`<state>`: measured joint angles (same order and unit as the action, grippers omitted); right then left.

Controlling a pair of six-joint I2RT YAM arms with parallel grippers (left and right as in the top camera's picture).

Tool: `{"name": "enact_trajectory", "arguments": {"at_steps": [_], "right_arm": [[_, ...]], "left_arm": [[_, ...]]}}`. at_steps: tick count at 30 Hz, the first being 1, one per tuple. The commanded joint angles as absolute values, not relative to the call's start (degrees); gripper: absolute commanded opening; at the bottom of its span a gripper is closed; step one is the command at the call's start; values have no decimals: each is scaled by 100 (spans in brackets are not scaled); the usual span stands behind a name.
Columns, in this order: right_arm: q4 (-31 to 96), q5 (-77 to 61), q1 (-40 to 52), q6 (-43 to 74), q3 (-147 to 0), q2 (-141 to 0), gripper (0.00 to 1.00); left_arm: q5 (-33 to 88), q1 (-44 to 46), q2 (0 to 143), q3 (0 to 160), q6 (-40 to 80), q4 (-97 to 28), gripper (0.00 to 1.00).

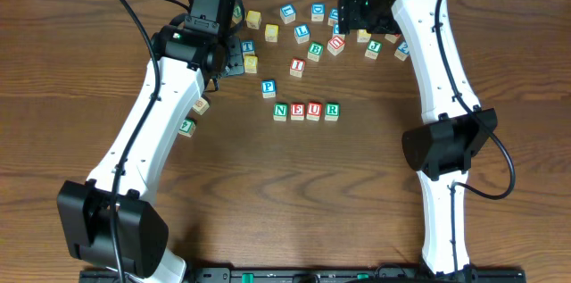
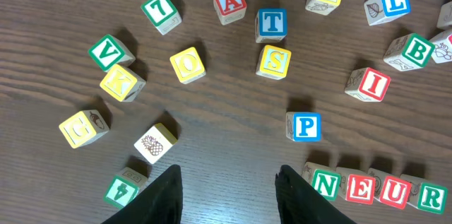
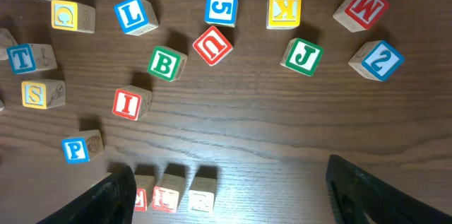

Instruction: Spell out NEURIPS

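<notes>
**Four letters are in line; I, P and S wait loose**

In the overhead view the N cube [image 1: 281, 111], E cube [image 1: 297, 111], U cube [image 1: 313, 111] and R cube [image 1: 331, 110] stand side by side near the middle of the table [image 1: 294, 194]. The next free place is at 3 o'clock of the R cube. The red I cube [image 1: 297, 67] lies at 12 o'clock of the row, well apart from it. The blue P cube [image 1: 268, 88] lies at 11 o'clock of the N cube. The yellow S cube [image 2: 274, 61] lies further, at about 11 o'clock of the P cube.

The left pincer [image 2: 227, 173] has its two fingers apart, with only bare wood between them. The right pincer [image 3: 229, 171] is spread wide and also holds nothing.

I judge that the I cube is next. These cubes look like small wooden blocks: light, stiff, not fragile, with smooth painted faces that may slip. It is best to take it from above on two opposite side faces, at the centre. It sits a little turned, so the fingers should turn with it. The green B cube [image 1: 314, 51] is near, at 1 o'clock of it, and a finger may push it.
</notes>
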<state>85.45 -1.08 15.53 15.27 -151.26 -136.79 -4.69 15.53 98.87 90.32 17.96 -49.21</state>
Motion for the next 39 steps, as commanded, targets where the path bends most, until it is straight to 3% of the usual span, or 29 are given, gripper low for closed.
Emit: {"name": "enact_trajectory", "arguments": {"at_steps": [1, 39], "right_arm": [[8560, -102, 1629, 1538, -15104, -13603, 80], [8698, -102, 1660, 1538, -15104, -13603, 81]], "left_arm": [[-521, 1538, 9806, 8989, 1734, -4945, 42], [-517, 1540, 9806, 8989, 1785, -4967, 43]]}}
